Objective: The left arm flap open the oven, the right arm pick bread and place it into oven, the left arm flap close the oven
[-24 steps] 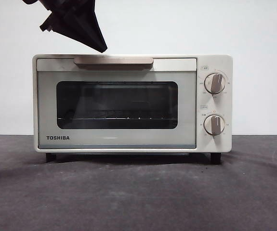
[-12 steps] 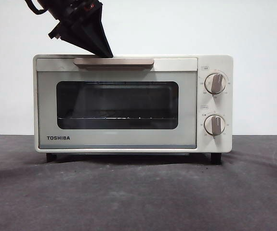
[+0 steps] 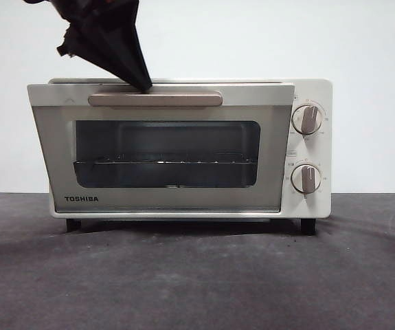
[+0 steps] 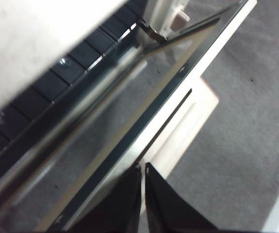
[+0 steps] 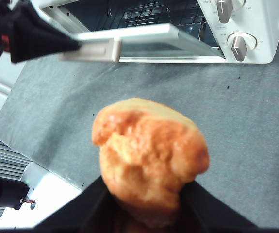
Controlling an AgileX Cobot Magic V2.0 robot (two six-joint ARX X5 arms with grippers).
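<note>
The cream TOSHIBA oven [image 3: 314, 203] stands on the table. Its glass door [image 3: 166, 199] is tilted partly open, with the top leaning outward. My left gripper [image 3: 142, 84] is shut, and its black tip rests behind the beige handle [image 3: 156, 100] at the door's top edge. In the left wrist view the shut jaws [image 4: 143, 170] meet at the door's edge [image 4: 197, 107]. My right gripper [image 5: 146, 194] is shut on the golden-brown bread [image 5: 149, 160] and holds it above the table in front of the oven [image 5: 260, 29]. The bread does not show in the front view.
A wire rack [image 3: 166, 162] sits inside the oven. Two knobs [image 3: 307, 118] are on its right side. The dark grey table cover [image 3: 197, 275] spreads in front. The table's edge [image 5: 13, 131] and white equipment [image 5: 47, 194] lie beyond it in the right wrist view.
The left gripper came down to the handle, and the oven door went from shut to tilted partly open, its top swinging outward.
</note>
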